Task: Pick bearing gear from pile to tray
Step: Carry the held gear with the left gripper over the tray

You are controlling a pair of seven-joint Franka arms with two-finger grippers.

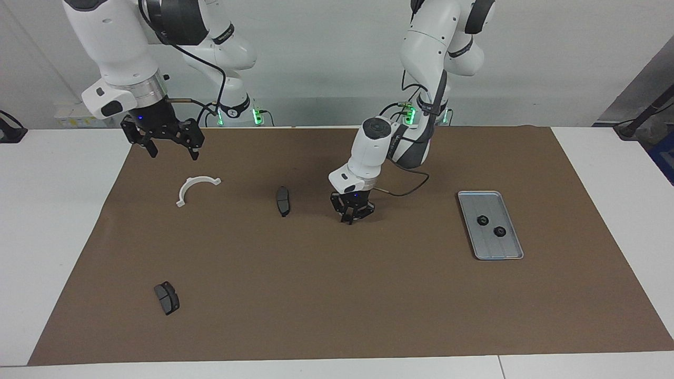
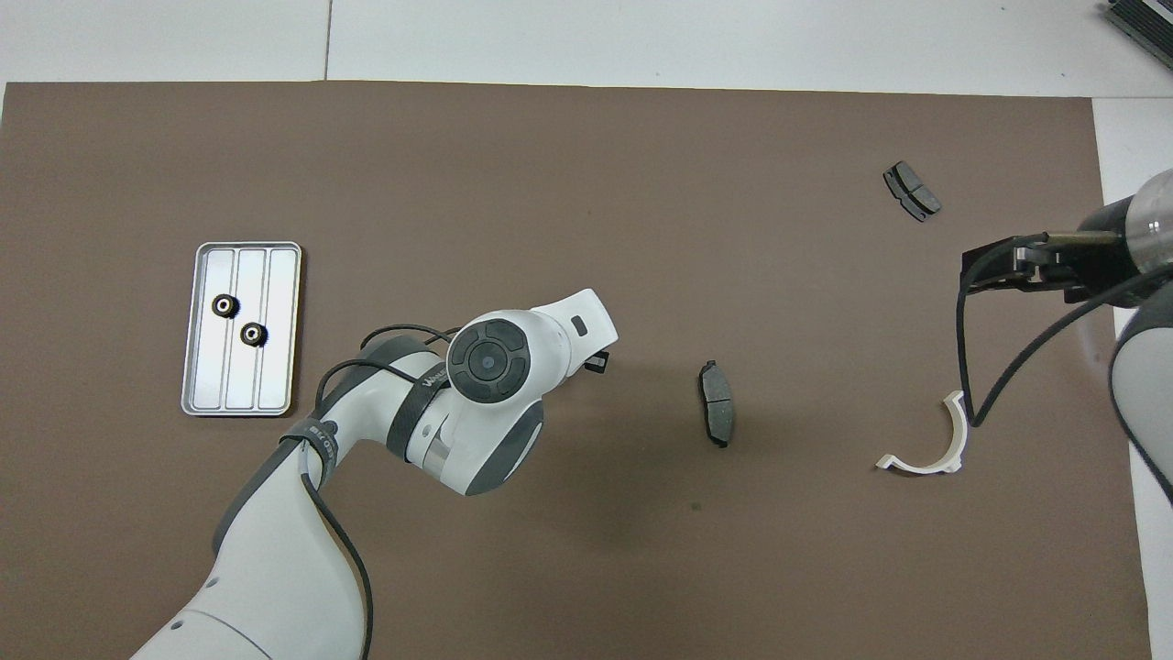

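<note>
Resting between left claw [image 1: 350, 220] tips: gear [image 1: 346, 218].

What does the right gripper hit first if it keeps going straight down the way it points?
Probably bare brown mat. The right gripper hangs open, fingers pointing down, near the mat's edge at the right arm's end. The white arc piece lies just off that line, as far as depth can be judged.

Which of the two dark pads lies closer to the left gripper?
The pad beside the left gripper, mid-mat; the other pad lies farthest from the robots.
</note>
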